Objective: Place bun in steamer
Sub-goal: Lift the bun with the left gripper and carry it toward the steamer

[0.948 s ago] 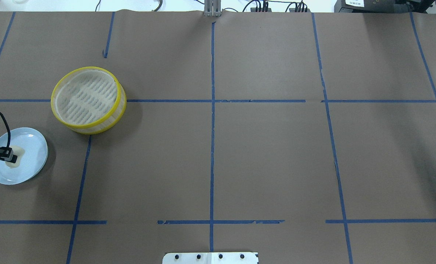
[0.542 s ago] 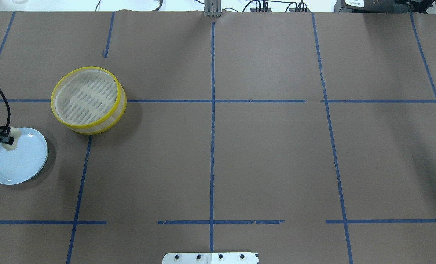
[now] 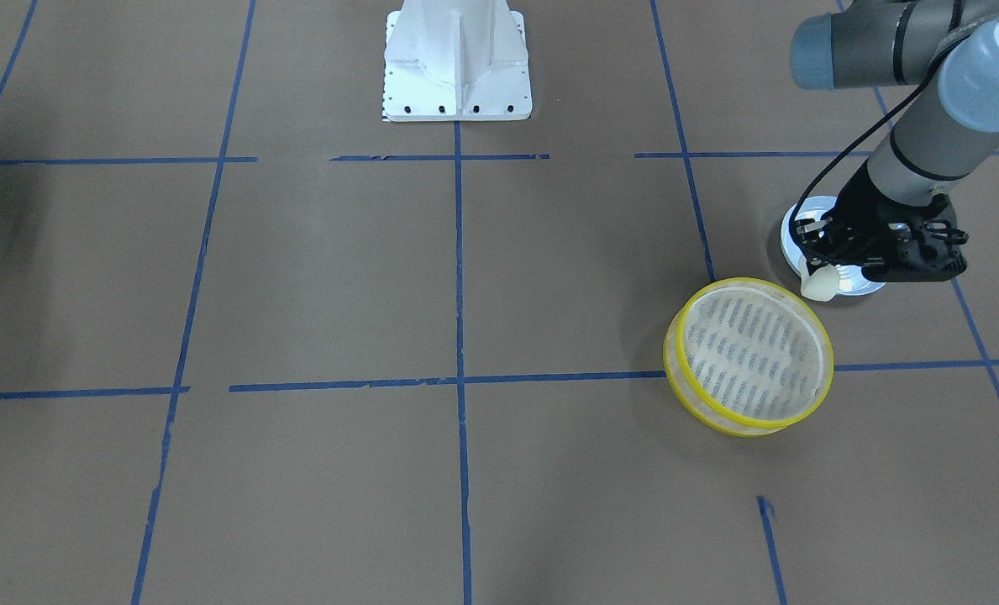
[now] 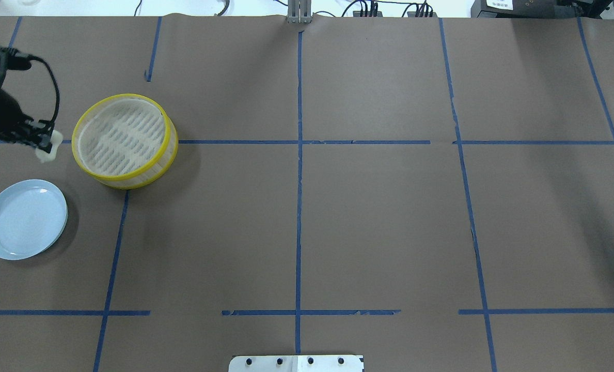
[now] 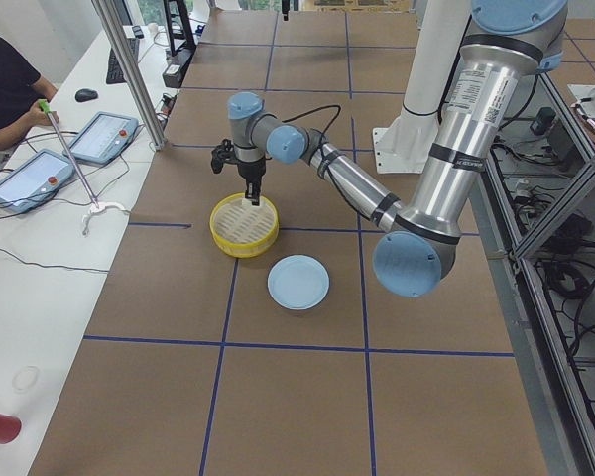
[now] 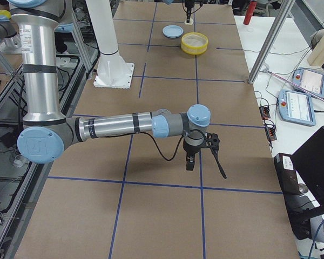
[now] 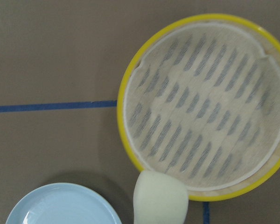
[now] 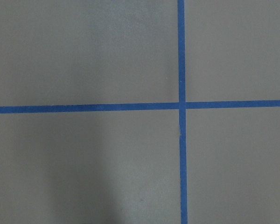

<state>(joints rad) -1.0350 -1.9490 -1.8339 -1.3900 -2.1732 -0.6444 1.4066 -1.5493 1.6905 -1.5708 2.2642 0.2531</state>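
Bun (image 4: pixel 44 152) now off plate (image 4: pixel 25 222) — over paper (image 4: pixel 337 206)

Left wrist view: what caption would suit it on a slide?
Bun poised at the empty steamer's yellow rim, blue plate nearby.

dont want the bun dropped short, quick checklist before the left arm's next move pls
1. Bun gripped by the left tool: ok, pinched and clear of the plate.
2. Bun above the steamer floor: not ok, it hangs just outside the yellow rim, on the plate side.
3. Steamer floor free for it: ok, nothing lies inside.
4. Steamer sitting flat and upright: ok.
5. Bun high enough to pass the rim: cannot tell for sure; the side view suggests it is above the rim.
6. Right arm out of the way: ok, it is far down the table.
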